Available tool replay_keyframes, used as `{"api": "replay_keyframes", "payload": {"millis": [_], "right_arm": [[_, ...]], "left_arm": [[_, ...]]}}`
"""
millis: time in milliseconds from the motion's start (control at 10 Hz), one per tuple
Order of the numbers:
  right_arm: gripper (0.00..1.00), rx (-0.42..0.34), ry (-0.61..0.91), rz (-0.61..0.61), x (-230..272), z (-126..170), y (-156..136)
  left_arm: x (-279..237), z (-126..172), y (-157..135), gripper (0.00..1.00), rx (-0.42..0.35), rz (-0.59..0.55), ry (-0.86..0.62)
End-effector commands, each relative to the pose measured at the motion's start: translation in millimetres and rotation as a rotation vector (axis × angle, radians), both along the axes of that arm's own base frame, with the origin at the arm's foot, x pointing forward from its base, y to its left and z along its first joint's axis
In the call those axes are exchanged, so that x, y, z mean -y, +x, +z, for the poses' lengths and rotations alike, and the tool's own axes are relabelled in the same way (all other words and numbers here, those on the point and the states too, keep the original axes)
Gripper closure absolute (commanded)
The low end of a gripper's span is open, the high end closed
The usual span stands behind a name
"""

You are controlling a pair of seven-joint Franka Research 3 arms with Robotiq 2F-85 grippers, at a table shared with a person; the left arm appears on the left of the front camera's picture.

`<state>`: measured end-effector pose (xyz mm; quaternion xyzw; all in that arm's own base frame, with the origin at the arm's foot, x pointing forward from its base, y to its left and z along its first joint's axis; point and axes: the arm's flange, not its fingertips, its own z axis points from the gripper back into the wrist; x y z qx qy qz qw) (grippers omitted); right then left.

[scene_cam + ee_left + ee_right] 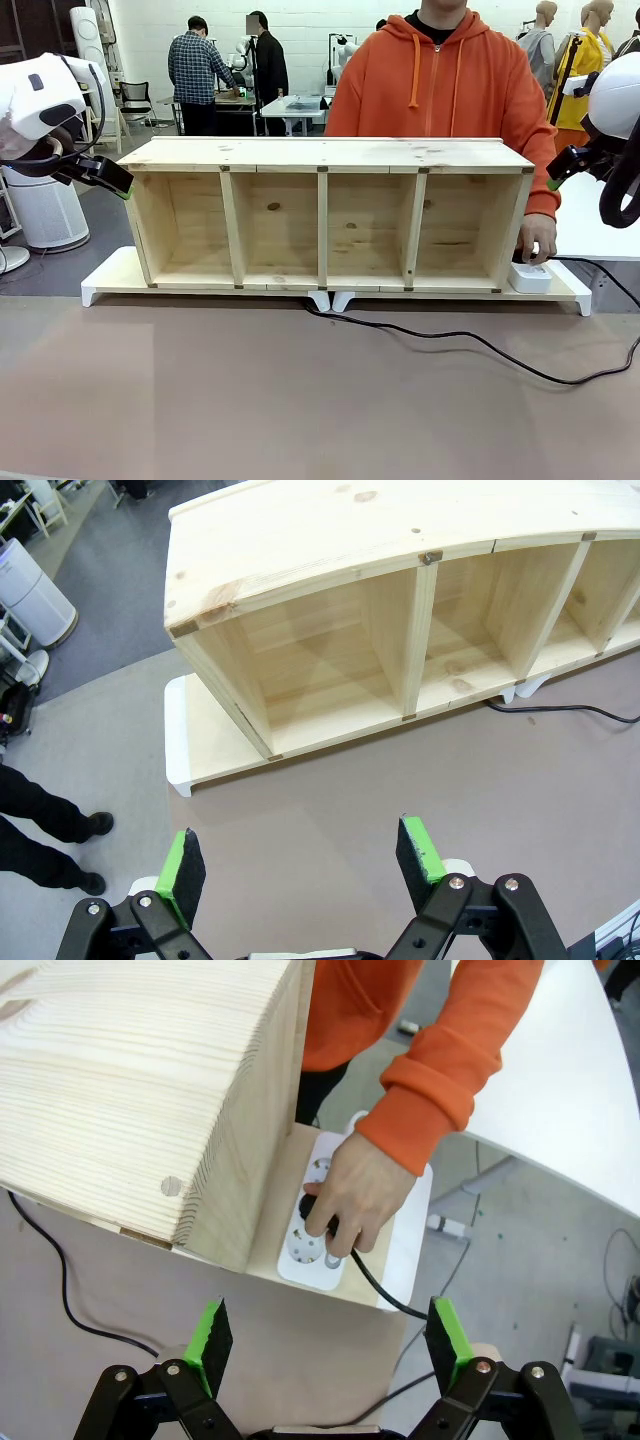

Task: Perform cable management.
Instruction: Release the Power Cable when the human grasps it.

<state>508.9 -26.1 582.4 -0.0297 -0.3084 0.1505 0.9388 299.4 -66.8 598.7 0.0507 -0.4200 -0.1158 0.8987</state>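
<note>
The black cable (470, 340) comes out from under the middle of the wooden shelf (325, 155) and snakes right across the brown table. In the right wrist view a person's hand (355, 1200) presses its black plug (312, 1205) into the white power strip (310, 1250), and the cable (375, 1285) trails off from there. My right gripper (327, 1332) hovers open above that corner, holding nothing; it hangs at the shelf's right end (556, 172). My left gripper (300, 858) is open and empty over the table near the shelf's left end (110, 178), with the cable (560, 710) far to its right.
The four-compartment shelf stands on two white risers (110, 280) across the table's far half. A person in an orange hoodie (430, 80) stands behind it. A white table (560, 1080) lies to the right. The brown tabletop (200, 400) in front is bare apart from the cable.
</note>
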Motion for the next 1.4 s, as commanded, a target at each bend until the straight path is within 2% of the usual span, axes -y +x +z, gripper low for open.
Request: {"api": "replay_keyframes", "payload": {"millis": [0, 1300], "right_arm": [[0.0, 0.0, 0.003, -0.001, 1.3, -0.2, 0.0], [0.0, 0.0, 0.003, -0.001, 1.3, -0.2, 0.0]], "left_arm": [[0.4, 0.2, 0.7, 0.0, 0.005, 0.001, 0.001], [0.4, 0.2, 0.7, 0.0, 0.005, 0.001, 0.001]]}}
